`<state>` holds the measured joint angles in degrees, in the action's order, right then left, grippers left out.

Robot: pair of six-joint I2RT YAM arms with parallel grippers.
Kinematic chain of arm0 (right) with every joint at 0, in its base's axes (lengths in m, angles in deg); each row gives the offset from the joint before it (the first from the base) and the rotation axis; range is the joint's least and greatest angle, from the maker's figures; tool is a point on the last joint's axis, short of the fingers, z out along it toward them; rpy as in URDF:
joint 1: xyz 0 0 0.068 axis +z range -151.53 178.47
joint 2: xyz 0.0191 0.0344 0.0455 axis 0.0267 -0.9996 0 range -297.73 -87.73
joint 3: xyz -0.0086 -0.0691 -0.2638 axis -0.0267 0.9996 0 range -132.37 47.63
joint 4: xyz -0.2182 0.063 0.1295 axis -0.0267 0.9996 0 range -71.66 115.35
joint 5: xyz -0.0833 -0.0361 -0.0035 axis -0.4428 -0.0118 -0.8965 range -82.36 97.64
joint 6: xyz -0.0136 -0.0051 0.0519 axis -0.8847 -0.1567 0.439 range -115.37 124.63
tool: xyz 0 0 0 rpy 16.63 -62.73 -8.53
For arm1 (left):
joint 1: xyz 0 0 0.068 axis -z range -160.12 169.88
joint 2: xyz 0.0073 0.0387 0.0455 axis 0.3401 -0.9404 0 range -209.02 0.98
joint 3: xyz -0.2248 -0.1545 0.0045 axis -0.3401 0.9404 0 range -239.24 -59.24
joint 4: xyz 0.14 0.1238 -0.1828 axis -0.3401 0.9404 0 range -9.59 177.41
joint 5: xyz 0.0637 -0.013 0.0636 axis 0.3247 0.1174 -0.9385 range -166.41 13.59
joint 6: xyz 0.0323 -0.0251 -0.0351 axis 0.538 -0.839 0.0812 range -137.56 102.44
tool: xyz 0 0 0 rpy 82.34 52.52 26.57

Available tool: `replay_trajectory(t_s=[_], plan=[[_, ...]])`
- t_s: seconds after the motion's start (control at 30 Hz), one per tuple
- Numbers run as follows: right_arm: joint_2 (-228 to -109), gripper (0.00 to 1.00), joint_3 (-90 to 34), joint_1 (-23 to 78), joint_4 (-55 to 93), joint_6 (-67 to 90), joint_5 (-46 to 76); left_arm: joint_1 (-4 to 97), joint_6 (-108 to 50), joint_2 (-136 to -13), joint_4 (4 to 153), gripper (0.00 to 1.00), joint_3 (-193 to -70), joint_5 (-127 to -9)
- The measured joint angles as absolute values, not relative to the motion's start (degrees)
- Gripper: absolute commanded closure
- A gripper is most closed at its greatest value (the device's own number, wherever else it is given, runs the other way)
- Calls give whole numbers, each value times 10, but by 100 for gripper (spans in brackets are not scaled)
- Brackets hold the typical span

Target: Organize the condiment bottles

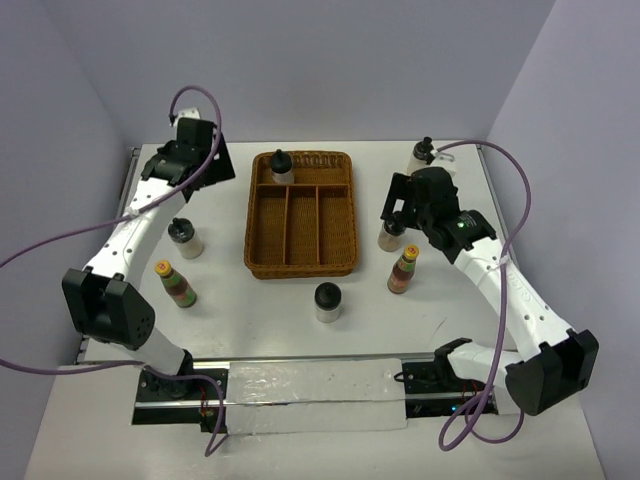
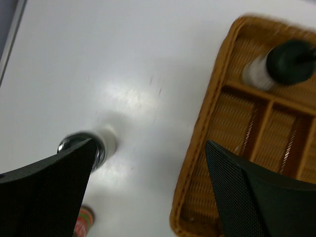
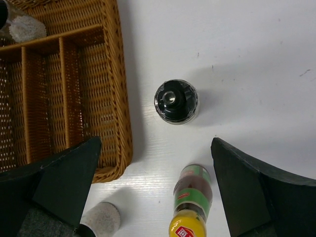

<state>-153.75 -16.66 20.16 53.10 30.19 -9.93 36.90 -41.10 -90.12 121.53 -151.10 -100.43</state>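
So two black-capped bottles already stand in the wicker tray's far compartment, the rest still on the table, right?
No, only one black-capped bottle stands in the far compartment of the wicker tray; the top external view shows it. The rest are still on the table.

A brown wicker tray (image 1: 300, 268), split into one crosswise pocket at its far end and three long slots nearer, sits in the middle of a white table (image 1: 240, 320), pale lilac walls (image 1: 350, 60) rising behind and beside it.
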Motion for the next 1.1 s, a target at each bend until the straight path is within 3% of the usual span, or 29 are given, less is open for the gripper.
replay_trajectory(t_s=[0.23,0.6,1.1], plan=[[-1548,0,-207,281,546,275,-81,374,-450,-872,1265,1,-1438,-1005],[-1580,0,-205,544,557,286,-11,374,-461,-816,1264,1,-1427,-1002],[-1666,0,-134,583,561,344,-43,374,-460,-786,1239,1,-1427,-1005]])
